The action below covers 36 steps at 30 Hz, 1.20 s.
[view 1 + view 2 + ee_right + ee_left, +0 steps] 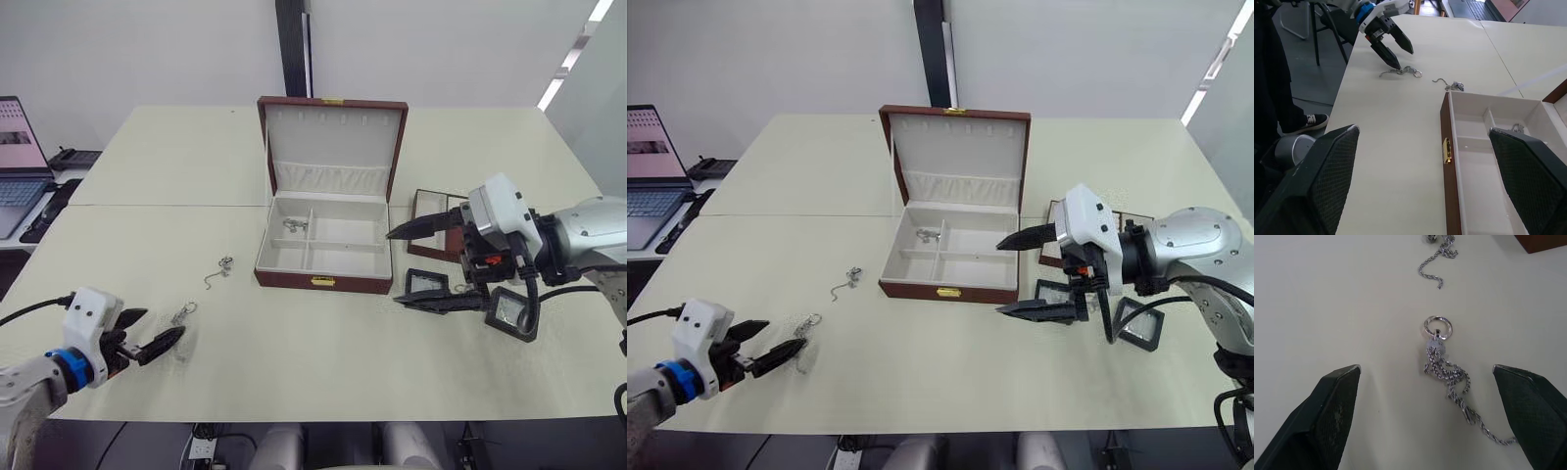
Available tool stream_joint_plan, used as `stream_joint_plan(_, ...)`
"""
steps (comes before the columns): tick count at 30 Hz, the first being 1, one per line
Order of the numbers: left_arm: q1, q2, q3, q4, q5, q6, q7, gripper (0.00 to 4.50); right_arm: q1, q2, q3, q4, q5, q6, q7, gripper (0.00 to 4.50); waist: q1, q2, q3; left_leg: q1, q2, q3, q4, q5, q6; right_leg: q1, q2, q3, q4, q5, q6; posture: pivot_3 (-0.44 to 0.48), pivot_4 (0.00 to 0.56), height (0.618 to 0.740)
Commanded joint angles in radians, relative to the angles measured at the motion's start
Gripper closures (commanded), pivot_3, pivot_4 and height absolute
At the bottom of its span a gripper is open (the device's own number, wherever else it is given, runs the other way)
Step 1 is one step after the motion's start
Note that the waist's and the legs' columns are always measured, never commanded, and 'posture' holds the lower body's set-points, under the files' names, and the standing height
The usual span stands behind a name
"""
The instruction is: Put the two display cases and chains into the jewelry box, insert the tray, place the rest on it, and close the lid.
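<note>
The jewelry box [364, 282] stands open mid-table, its lid [333, 137] upright behind it. One chain [295, 225] lies in the box's back left compartment. A second chain [224, 266] lies on the table left of the box. A third chain with a ring [1447, 374] lies between the fingers of my left gripper [163, 326], which is open and low over the table. My right gripper [394, 267] hangs open and empty right of the box. One display case [427, 283] lies under its lower finger, the other [511, 313] farther right. The tray [429, 208] is partly hidden behind that gripper.
A laptop [20, 166] and a dark device [73, 157] sit on a side desk at far left. A black post [292, 49] rises behind the table [294, 382]. A person's leg and shoe [1305, 120] show beside the table's near edge.
</note>
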State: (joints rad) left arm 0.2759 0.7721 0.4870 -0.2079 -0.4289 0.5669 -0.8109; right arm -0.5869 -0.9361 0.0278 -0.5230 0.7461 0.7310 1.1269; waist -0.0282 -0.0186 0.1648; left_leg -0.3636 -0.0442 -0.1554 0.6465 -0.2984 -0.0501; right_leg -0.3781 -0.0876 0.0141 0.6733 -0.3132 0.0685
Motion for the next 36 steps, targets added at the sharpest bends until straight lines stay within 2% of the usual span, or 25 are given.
stream_joint_plan(1, -0.013, 0.009, -0.042, 0.012, 0.037, 0.007, 0.029, 0.02, -0.01, 0.004, -0.008, -0.032, 0.006, 0.003, -0.014, 0.0, -0.002, 0.0, 0.0, 0.0, 0.0, 0.0, 0.0, 0.0, 0.0, 0.0, 0.0, 0.0, 0.0, 0.0, 0.0, 0.0, 0.15, 0.74)
stream_joint_plan(10, -0.095, 0.008, -0.145, 0.088, 0.08, 0.002, 0.031, 0.02, -0.035, 0.015, -0.007, -0.039, 0.014, 0.03, -0.032, 0.0, 0.003, 0.004, -0.002, 0.0, 0.0, 0.001, 0.0, 0.0, 0.0, -0.001, 0.0, 0.0, 0.001, 0.0, 0.0, 0.0, 0.15, 0.74)
stream_joint_plan(14, -0.097, 0.017, -0.176, 0.107, 0.095, -0.011, 0.012, 0.89, -0.041, 0.014, -0.013, -0.045, 0.023, 0.045, -0.037, 0.0, 0.005, 0.005, -0.003, 0.0, -0.001, 0.0, 0.0, 0.0, 0.0, 0.0, 0.0, 0.0, 0.001, 0.0, 0.0, 0.0, 0.15, 0.74)
stream_joint_plan(19, -0.069, 0.032, -0.187, 0.147, 0.109, -0.037, -0.018, 2.42, -0.045, 0.014, -0.018, -0.048, 0.029, 0.056, -0.048, 0.0, 0.001, 0.009, -0.005, 0.001, -0.001, 0.001, 0.0, 0.0, 0.0, 0.0, -0.001, 0.001, 0.001, 0.0, 0.0, 0.0, 0.15, 0.74)
stream_joint_plan(26, -0.045, 0.035, -0.174, 0.155, 0.1, -0.043, -0.029, 4.29, -0.047, 0.018, -0.016, -0.044, 0.028, 0.053, -0.058, 0.0, -0.001, 0.012, -0.007, 0.001, 0.0, 0.001, -0.001, 0.0, 0.0, 0.0, 0.0, 0.001, 0.001, 0.0, 0.0, 0.0, 0.15, 0.74)
stream_joint_plan(27, -0.041, 0.035, -0.168, 0.155, 0.097, -0.044, -0.03, 4.46, -0.047, 0.019, -0.016, -0.043, 0.026, 0.051, -0.059, 0.0, -0.002, 0.012, -0.007, 0.001, 0.0, 0.001, -0.001, 0.0, 0.0, 0.0, 0.0, 0.001, 0.001, 0.0, 0.0, 0.0, 0.15, 0.74)
stream_joint_plan(32, -0.058, 0.036, -0.102, 0.137, 0.034, -0.053, -0.061, 4.48, -0.044, 0.02, -0.016, -0.04, 0.021, 0.042, -0.063, 0.0, -0.006, 0.012, -0.007, 0.001, 0.0, 0.002, -0.001, 0.0, 0.0, -0.001, 0.0, 0.001, 0.001, 0.0, 0.0, 0.0, 0.15, 0.74)
stream_joint_plan(36, -0.137, 0.087, -0.053, 0.106, -0.05, -0.023, -0.122, 4.48, -0.041, 0.018, -0.02, -0.039, 0.019, 0.039, -0.065, 0.0, -0.003, 0.009, -0.005, 0.0, 0.0, 0.001, -0.001, 0.0, 0.0, -0.001, 0.0, 0.001, 0.001, 0.0, 0.0, 0.0, 0.15, 0.74)
